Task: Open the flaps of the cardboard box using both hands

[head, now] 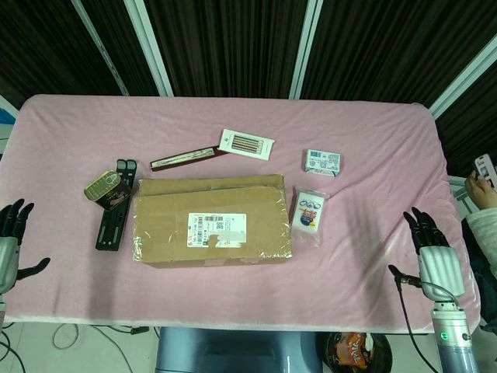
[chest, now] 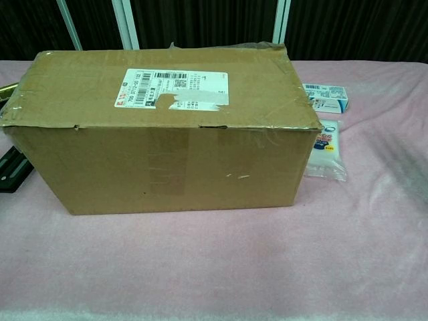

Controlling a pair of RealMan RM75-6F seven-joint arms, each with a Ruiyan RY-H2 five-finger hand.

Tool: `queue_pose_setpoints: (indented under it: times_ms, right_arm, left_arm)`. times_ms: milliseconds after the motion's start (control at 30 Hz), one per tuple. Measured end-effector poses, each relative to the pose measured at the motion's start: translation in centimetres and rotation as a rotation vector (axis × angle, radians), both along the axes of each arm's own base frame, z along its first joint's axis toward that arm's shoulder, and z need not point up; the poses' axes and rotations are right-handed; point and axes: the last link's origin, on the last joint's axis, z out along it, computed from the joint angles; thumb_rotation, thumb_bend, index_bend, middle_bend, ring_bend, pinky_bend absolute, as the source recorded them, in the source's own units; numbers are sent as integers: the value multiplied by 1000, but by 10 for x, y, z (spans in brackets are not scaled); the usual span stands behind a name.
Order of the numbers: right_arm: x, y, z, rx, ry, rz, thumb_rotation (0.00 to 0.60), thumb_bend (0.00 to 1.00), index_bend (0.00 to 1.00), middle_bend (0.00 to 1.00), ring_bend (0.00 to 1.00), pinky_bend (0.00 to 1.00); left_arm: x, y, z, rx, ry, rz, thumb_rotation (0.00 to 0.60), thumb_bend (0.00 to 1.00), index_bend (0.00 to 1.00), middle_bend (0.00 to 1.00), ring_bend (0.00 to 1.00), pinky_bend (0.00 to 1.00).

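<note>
A brown cardboard box (head: 211, 221) lies in the middle of the pink table, its top flaps folded down flat, a white shipping label on the upper one. In the chest view the box (chest: 167, 154) fills most of the frame, flaps closed and taped. My left hand (head: 12, 237) hovers at the table's left edge, fingers spread and empty, well apart from the box. My right hand (head: 433, 249) is at the right front edge, fingers spread and empty, also far from the box. Neither hand shows in the chest view.
Left of the box lie a tin can (head: 107, 187) and a black bracket (head: 115, 221). Behind it are a dark slim stick (head: 183, 158) and a white pack (head: 246, 144). To the right sit a small blue-white box (head: 321, 161) and a plastic pouch (head: 309, 214). A person's hand (head: 481, 186) is at the far right.
</note>
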Motion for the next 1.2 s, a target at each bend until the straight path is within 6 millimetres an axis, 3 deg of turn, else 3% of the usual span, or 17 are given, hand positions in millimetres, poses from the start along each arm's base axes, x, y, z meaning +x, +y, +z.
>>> queue_pose_setpoints:
  times_ms: [433, 633, 833, 1033, 1200]
  right_arm:
    - [1, 0, 0, -11, 1, 18, 600, 167, 0, 0, 0, 219]
    - [1, -3, -3, -6, -7, 7, 600, 167, 0, 0, 0, 219]
    - [1, -5, -6, 3, -17, 1, 600, 169, 0, 0, 0, 219]
    - [1, -7, -7, 9, -21, -2, 600, 171, 0, 0, 0, 219]
    - [-1, -8, -6, 7, -31, -15, 600, 174, 0, 0, 0, 220]
  left_arm:
    - [-1, 1, -1, -8, -7, 9, 600, 15, 0, 0, 0, 50]
    - [6, 6, 0, -20, -24, -8, 600, 262, 0, 0, 1, 90]
    - [34, 23, 2, -62, -102, -65, 600, 435, 0, 19, 18, 119]
    - [81, 52, 2, -143, -224, -144, 600, 509, 6, 35, 42, 153]
    - [116, 76, -5, -264, -417, -115, 600, 526, 14, 46, 58, 182]
